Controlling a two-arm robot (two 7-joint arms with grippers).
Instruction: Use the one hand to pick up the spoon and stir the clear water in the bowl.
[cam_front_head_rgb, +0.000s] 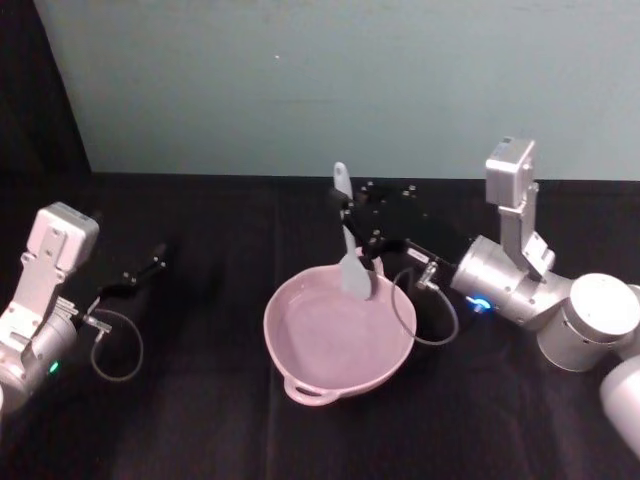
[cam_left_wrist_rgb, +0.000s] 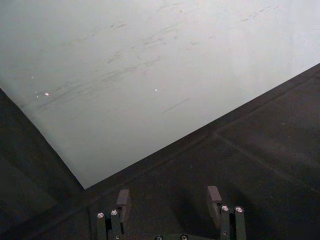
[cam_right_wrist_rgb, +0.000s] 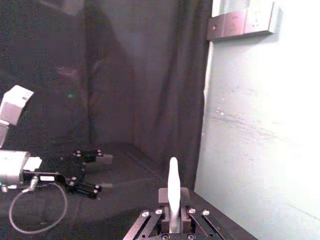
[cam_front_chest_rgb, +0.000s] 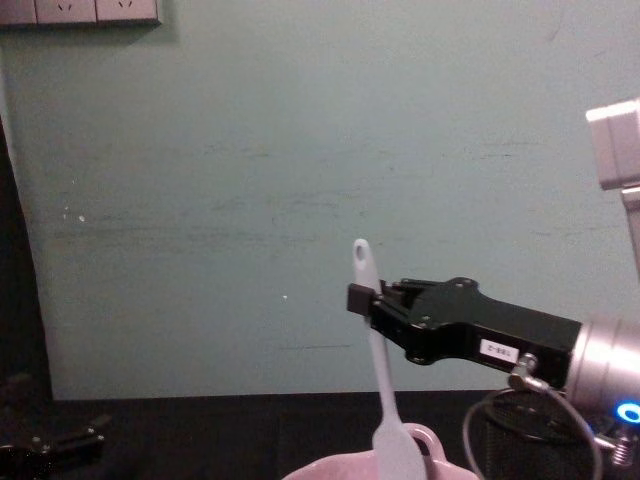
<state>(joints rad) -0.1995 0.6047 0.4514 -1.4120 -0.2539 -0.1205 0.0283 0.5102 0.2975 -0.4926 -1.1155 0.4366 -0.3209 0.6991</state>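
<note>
The spoon (cam_front_head_rgb: 355, 272) is held clenched in the right gripper (cam_front_head_rgb: 348, 222), which reaches in from the right over the far side of the bowl (cam_front_head_rgb: 270, 325). In the chest view the grip (cam_front_chest_rgb: 362, 300) is seen on the upper part of the handle (cam_front_chest_rgb: 381, 380), a little below the hole. The utensil stands nearly upright with the flat paddle pointing down to the far rim of the bowl (cam_front_chest_rgb: 440, 445). It cannot be told whether the paddle is touching the water. The spoon is judged to be light and thin, probably of smooth plastic and somewhat flexible. A long part hangs below the grip, so the broad paddle can be turned or pushed sideways between the slim fingers by the water. A hold nearer to the middle of the handle would give more control, but the present hold seems enough for slow circles. The bowl also looks light and may be shifted on the tabletop (cam_front_head_rgb: 200, 420) if its wall is pressed. Its loop handle is turned towards the robot. The left gripper (cam_front_head_rgb: 150, 265) is parked low on the left side, well apart from the bowl, and its fingers (cam_left_wrist_rgb: 122, 200) are seen spread apart with nothing between them.
</note>
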